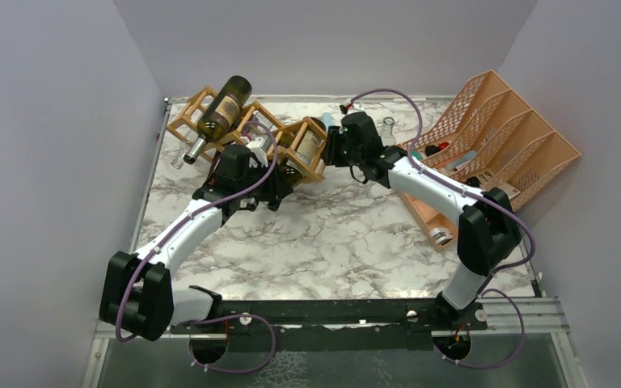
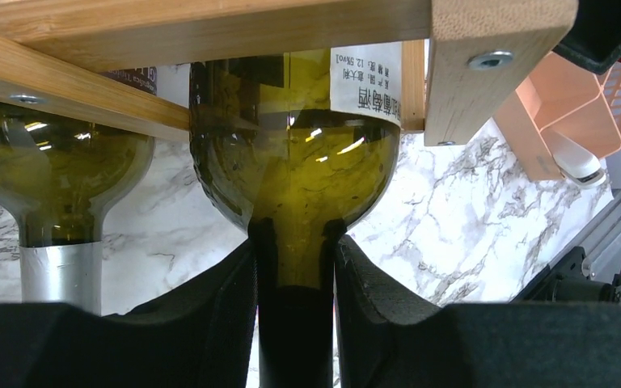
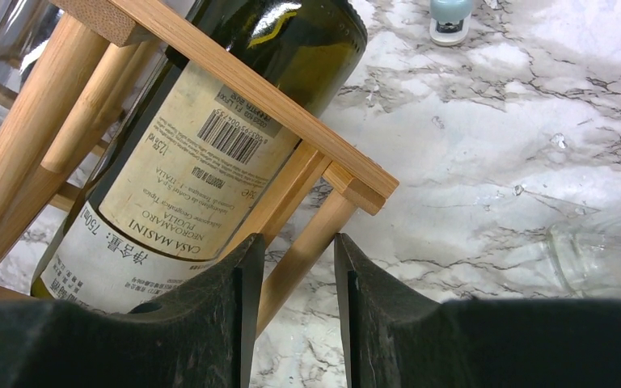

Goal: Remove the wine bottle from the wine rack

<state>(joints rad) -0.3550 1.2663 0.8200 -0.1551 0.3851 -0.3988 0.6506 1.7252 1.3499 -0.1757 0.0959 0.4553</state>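
Note:
The tan wooden wine rack [image 1: 210, 129] lies at the back left of the marble table. One dark green wine bottle [image 1: 309, 145] lies in its right cell. A second bottle [image 1: 222, 113] rests on its left part. My left gripper [image 1: 279, 174] is shut on the neck of the right-cell wine bottle [image 2: 291, 162], with its fingers [image 2: 226, 291] on either side of the neck. My right gripper [image 1: 333, 148] is at the rack's right end. In the right wrist view it [image 3: 295, 242] is partly open around a slanted bar [image 3: 307, 234] of the rack, next to the bottle's label [image 3: 170, 186].
A peach mesh file organizer [image 1: 493, 129] lies tipped at the back right, with small items in it. A clear glass vessel [image 3: 598, 250] lies on the table near my right gripper, and a small blue-capped item [image 3: 451, 18] stands beyond it. Grey walls close in on both sides.

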